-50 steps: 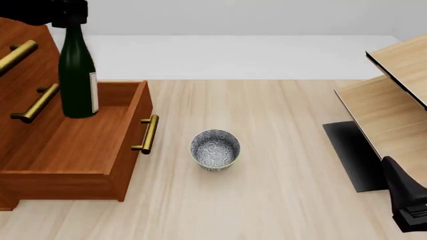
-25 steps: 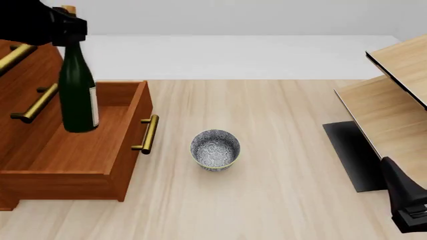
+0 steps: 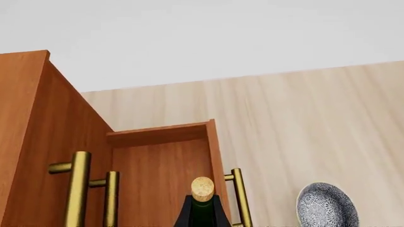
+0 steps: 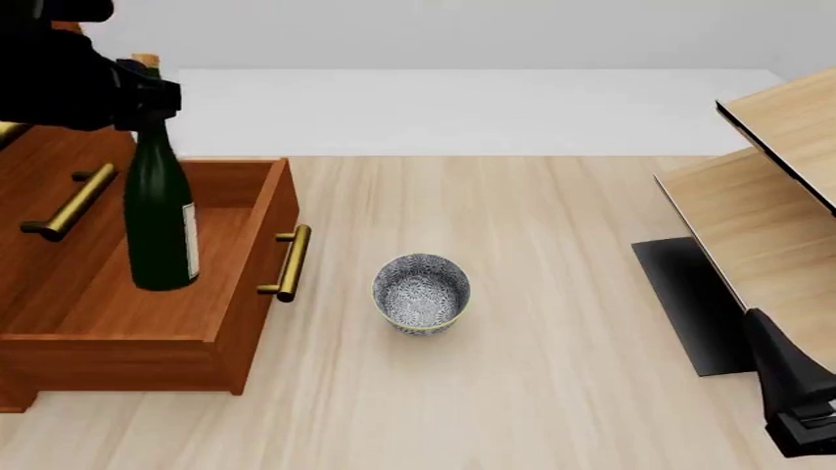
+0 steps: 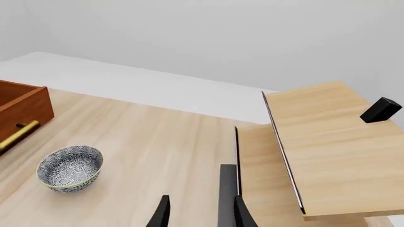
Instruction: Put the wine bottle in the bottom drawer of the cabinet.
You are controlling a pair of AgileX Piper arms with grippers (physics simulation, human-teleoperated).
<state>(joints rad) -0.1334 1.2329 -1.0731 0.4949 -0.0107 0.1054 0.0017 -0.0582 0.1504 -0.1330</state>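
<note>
The left gripper (image 4: 135, 86) sits at the neck of the wine bottle (image 4: 160, 220), just under the tan cork; from the front its dark body hides the fingers, but it clasps the neck. In the left wrist view two dark fingers show, one on each side of the neck, with the cork and the bottle's shoulders below it. The bottle is upright in the bottom drawer (image 4: 196, 338), near its rear left part, pale label facing right; whether it rests on the drawer's floor or is still held above it cannot be told. That drawer is pulled well out of the cabinet (image 4: 39, 162), its brass bar handle (image 4: 292, 262) on the front facing the table's middle.

The right gripper (image 5: 198, 213) hangs low at the near right of the table (image 4: 549, 323), fingers parted and holding nothing. A patterned bowl (image 4: 421, 293) sits on the table just right of the drawer's handle, apart from it. A pale wooden rack (image 4: 770, 196) stands at the right edge, with a black mat (image 4: 686, 299) beneath it.
</note>
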